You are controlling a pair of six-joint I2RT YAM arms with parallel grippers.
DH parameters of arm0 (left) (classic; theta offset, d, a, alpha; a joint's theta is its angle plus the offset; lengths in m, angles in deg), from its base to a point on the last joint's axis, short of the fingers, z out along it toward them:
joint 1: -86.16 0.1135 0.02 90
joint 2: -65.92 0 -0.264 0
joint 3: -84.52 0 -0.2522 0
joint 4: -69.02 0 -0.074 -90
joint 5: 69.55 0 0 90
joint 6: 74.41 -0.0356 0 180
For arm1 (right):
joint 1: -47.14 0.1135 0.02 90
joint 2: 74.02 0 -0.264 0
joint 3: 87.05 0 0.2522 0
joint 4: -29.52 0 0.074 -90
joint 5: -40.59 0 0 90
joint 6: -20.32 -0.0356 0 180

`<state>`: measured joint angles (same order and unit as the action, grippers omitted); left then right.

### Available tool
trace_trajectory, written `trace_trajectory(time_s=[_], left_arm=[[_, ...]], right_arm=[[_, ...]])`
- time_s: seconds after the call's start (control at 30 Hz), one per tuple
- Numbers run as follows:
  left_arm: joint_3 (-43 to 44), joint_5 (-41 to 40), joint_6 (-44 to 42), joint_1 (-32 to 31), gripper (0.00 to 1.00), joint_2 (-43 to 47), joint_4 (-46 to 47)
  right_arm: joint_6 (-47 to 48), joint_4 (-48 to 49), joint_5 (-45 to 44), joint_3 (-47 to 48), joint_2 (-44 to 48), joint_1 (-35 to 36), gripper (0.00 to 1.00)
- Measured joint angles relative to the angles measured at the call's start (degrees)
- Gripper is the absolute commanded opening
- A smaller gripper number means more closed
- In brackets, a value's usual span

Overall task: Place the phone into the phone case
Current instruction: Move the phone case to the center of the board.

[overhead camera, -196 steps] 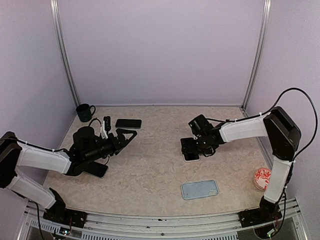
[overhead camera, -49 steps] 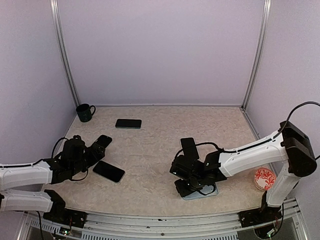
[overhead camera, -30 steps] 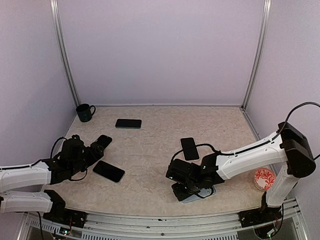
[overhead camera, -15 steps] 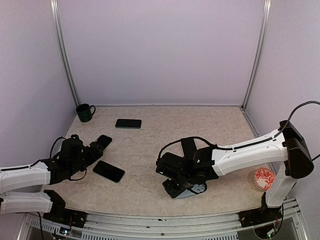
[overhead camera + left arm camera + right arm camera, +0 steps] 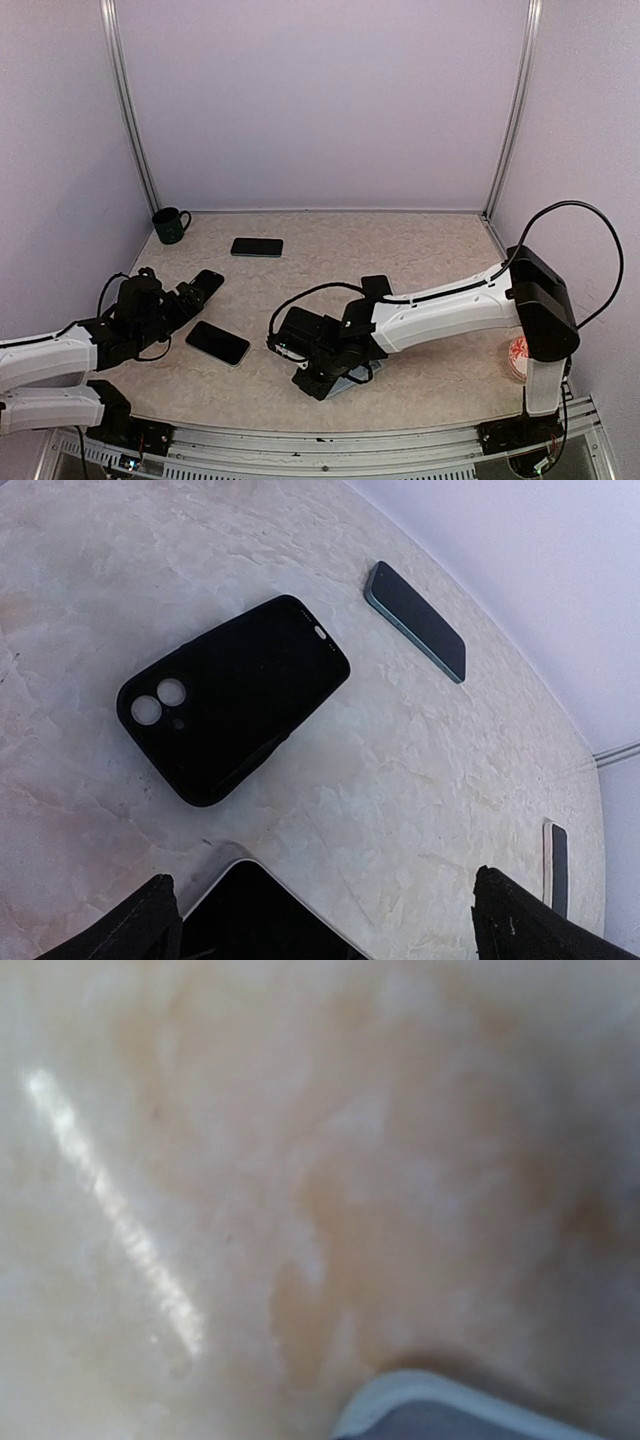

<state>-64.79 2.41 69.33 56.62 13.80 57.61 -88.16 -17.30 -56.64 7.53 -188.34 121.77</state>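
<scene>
A light blue phone case (image 5: 358,374) lies near the table's front, its left end under my right gripper (image 5: 318,378). The gripper is low on the table and shut on the case. The right wrist view shows only a blurred corner of the case (image 5: 470,1412), not the fingers. A black phone (image 5: 375,289) lies behind the right arm, partly hidden. My left gripper (image 5: 186,299) is open and empty. It hovers between a black phone case (image 5: 235,695) and a black phone (image 5: 262,922).
A dark-teal phone (image 5: 257,246) lies at the back left and also shows in the left wrist view (image 5: 415,620). A dark mug (image 5: 170,224) stands in the back left corner. A red-patterned dish (image 5: 520,355) sits by the right arm's base.
My right gripper went from the black phone to the light blue case and has dragged it leftward along the front of the table. The left arm has drawn back and lowered.
</scene>
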Motion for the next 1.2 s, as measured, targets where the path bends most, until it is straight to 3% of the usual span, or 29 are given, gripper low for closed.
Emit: trace_trajectory(time_s=[0.1, 0.17, 0.37, 0.57, 0.8, 0.9, 1.2], left_arm=[[-0.28, 0.0, -0.02, 0.48, 0.99, 0.81, -0.13], [-0.5, 0.02, 0.0, 0.74, 0.99, 1.09, -0.24], [-0.61, 0.31, 0.0, 1.03, 0.99, 1.09, -0.26], [-0.61, 0.52, 0.0, 1.14, 0.99, 0.74, -0.17], [-0.61, 0.9, 0.0, 1.18, 0.99, -0.17, 0.24], [-0.61, 0.9, 0.0, 1.18, 0.99, -0.17, 0.26], [-0.61, 1.03, 0.02, 1.18, 0.99, 0.04, 0.24]], right_arm=[[0.24, 0.48, 1.92, -1.53, -0.07, 0.0, 0.43], [-0.52, 1.36, 2.54, -2.97, 0.63, 0.0, 0.51], [-6.29, 2.84, 3.1, -12.33, 9.9, -1.55, 0.5], [-17.88, 5.2, 0.24, -23.45, 20.79, -5.03, 0.42], [-25.88, 8.59, -0.07, -30.16, 23.78, -5.22, 0.43], [-27.74, 10.36, 0.57, -31.93, 23.78, -5.75, 0.47], [-30.53, 16.28, 2.97, -34.56, 23.8, -8.52, 0.71]])
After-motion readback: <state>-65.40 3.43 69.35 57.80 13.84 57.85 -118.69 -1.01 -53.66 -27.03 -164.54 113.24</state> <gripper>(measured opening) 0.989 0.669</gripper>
